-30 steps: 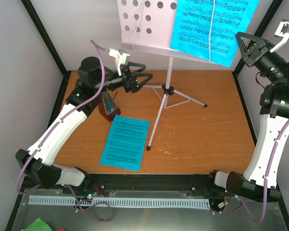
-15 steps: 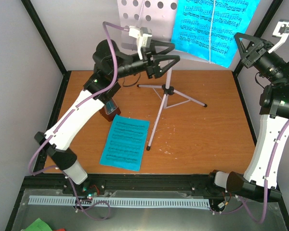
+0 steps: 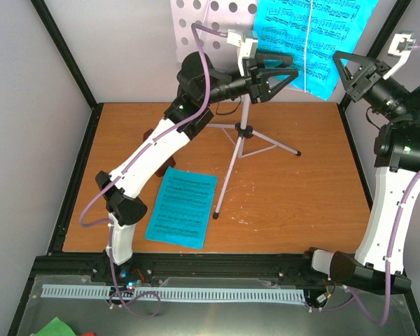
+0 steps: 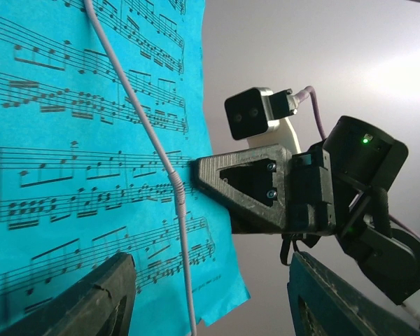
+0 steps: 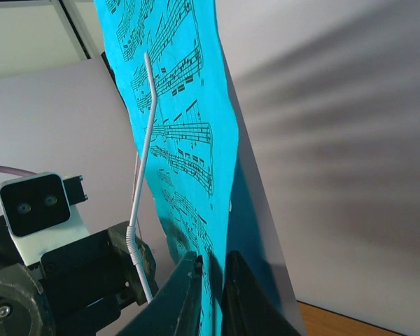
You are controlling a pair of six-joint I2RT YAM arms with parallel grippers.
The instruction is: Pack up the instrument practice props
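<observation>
Up on the perforated desk of the pale silver tripod music stand (image 3: 208, 24) we see a cyan paper page printed with black staves (image 3: 304, 42). It hangs upright under a thin pale wire retainer (image 4: 173, 183) that crosses its face. The right gripper (image 5: 211, 287) meets this page at its right edge; its black fingers stand almost together with the paper running between them, so we read it as pinched onto the sheet. The left gripper (image 3: 285, 73) hovers just in front of the same page with its fingers spread wide, gripping nothing. We count two cyan pages in all: the second cyan page (image 3: 182, 207) lies flat on the orange-brown wooden tabletop (image 3: 301, 189), just beside the stand's near foot. We count one stand, its three legs planted mid-table. Of the dark red-brown metronome (image 3: 149, 134) we catch only a sliver behind the left arm.
</observation>
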